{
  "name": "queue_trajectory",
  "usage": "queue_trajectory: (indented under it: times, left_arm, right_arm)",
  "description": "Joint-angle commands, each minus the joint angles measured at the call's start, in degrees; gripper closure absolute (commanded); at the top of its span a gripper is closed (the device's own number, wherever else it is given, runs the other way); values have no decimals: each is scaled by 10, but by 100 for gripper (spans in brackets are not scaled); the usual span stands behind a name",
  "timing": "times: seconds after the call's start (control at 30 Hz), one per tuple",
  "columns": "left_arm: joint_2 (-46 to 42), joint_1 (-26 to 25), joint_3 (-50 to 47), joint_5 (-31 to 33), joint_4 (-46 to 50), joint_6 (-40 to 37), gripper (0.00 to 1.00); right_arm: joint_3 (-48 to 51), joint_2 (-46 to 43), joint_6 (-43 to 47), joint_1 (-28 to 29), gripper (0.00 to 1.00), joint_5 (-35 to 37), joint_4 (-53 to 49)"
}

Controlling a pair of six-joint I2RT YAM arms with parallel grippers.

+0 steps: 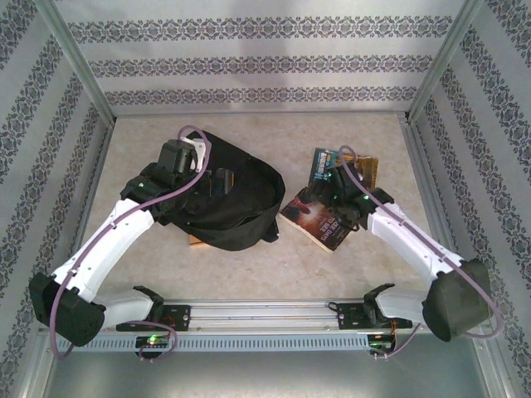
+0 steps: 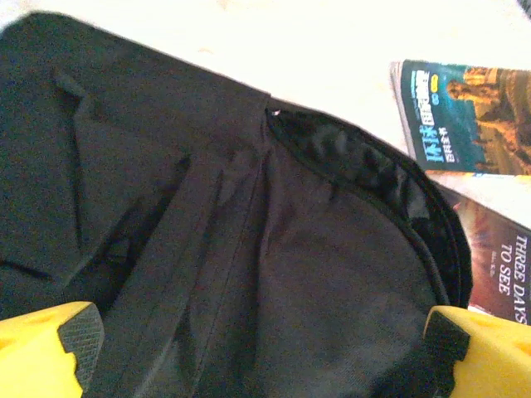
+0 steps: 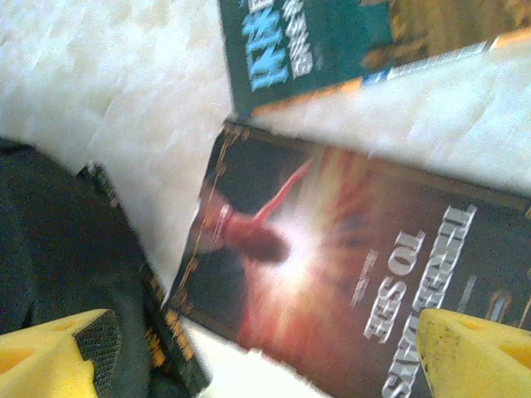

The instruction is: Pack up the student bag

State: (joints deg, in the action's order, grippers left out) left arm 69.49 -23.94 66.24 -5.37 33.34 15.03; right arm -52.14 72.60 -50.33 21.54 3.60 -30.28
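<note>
Rail [image 1: 265,313] and arm bases sit at the near edge of the table [image 1: 249,274]. From there the left arm reaches out over the student bag [image 1: 236,199]. The left gripper [image 2: 264,336] hangs well above the fabric with its yellow fingers [image 2: 50,352] spread wide and nothing between them.

The bag lies left of the table's middle. It is black, soft and slumped, rounded in outline and creased with folds, with a strap [image 1: 270,232] trailing at its near right corner. Its long axis runs on a slant from far left to near right. A zippered rim [image 2: 373,178] curves along its right side, so the mouth looks turned toward the books. A tan corner [image 1: 196,240] peeps from under its near edge.

Right of the bag, the right gripper [image 3: 265,340] hovers over a red-brown book [image 1: 314,217] titled Three Days to See, its fingers [image 3: 477,356] held wide apart and gripping nothing. Just beyond lies a teal book [image 1: 323,166]. Patterned walls [image 1: 249,62] close the far side.
</note>
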Motion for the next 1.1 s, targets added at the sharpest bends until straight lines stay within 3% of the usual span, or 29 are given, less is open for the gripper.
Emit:
queue_trajectory:
  times: [0.0, 0.13, 0.23, 0.6, 0.9, 1.07]
  left_arm:
    - [-11, -4, -14, -24, -1, 5, 0]
    - [-23, -4, -24, -35, 2, 4, 0]
    - [-34, -4, -32, -39, 3, 3, 0]
    - [-52, -3, -28, -47, 34, -15, 0]
    - [-41, -4, -18, -61, 36, -14, 0]
    - [-34, -3, -14, -75, 35, -3, 1]
  right_arm:
    - [-24, 83, 102, -57, 7, -16, 20]
    - [-70, 189, 131, -93, 6, -10, 5]
    - [-67, 233, 127, -115, 5, -54, 26]
    - [24, 220, 84, -101, 6, -240, 87]
    - [104, 88, 65, 17, 7, -249, 44]
    - [115, 31, 93, 13, 8, -155, 5]
